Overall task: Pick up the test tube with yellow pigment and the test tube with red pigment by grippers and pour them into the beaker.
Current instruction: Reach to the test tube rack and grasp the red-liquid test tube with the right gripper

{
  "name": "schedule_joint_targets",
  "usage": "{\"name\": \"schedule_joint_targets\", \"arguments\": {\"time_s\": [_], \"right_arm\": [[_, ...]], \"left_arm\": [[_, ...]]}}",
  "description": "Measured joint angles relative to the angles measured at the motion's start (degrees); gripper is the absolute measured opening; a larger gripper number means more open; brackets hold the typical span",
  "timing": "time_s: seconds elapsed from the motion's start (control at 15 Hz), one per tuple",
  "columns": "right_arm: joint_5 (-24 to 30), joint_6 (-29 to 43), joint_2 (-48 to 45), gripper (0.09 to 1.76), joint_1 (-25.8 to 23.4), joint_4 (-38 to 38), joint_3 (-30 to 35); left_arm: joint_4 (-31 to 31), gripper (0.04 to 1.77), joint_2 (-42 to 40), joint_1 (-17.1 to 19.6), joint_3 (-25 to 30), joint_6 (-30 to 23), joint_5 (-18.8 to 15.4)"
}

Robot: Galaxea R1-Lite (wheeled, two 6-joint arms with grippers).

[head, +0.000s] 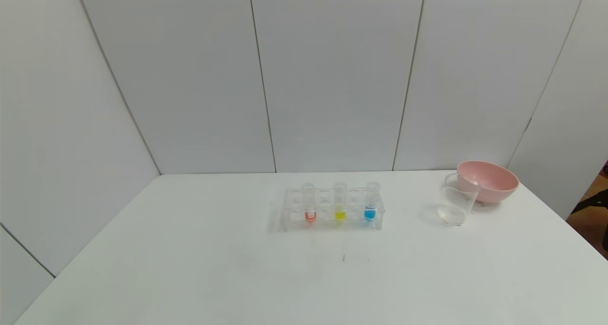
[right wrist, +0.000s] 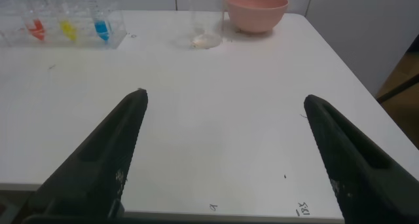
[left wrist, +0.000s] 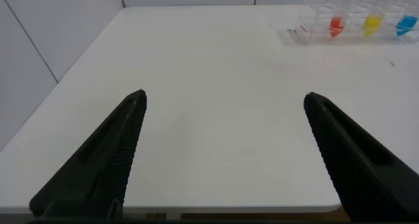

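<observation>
The test tube with yellow pigment (head: 340, 202) stands upright in the middle of a clear rack (head: 331, 210) near the centre of the bench (head: 190, 249), with the test tube with red pigment (head: 309, 204) just beside it at its nine o'clock and a blue tube (head: 371, 202) at its three o'clock. The beaker (head: 457, 200) sits well apart at the rack's three o'clock, touching or nearly touching a pink bowl (head: 489, 180) behind it. Neither arm shows from the head camera; each wrist camera shows its own hand high over the near edge of the bench, the left hand (left wrist: 224, 99) and the right hand (right wrist: 224, 99) both spread wide and grasping nothing. Nothing has been lifted yet, so the step in hand looks to be the reach. I would judge it best to come down from above and close on the upper glass, below the rimmed mouth, and lift straight up until the tube leaves its hole. The neighbours stand close, so the fingers have little room sideways. The bench is open between rack and beaker, though the beaker stands fairly near the three o'clock edge.
</observation>
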Motion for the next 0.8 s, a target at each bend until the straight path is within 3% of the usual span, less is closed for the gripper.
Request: {"name": "schedule_joint_targets", "arguments": {"time_s": [0.6, 0.8], "right_arm": [[0.0, -0.1, 0.0, 1.71, 0.0, -0.1, 0.0], [0.1, 0.3, 1.1, 1.71, 0.0, 0.7, -3.6]], "left_arm": [[0.0, 1.72, 0.0, 0.0, 0.0, 0.0, 0.0], [0.0, 1.72, 0.0, 0.0, 0.0, 0.0, 0.0]]}}
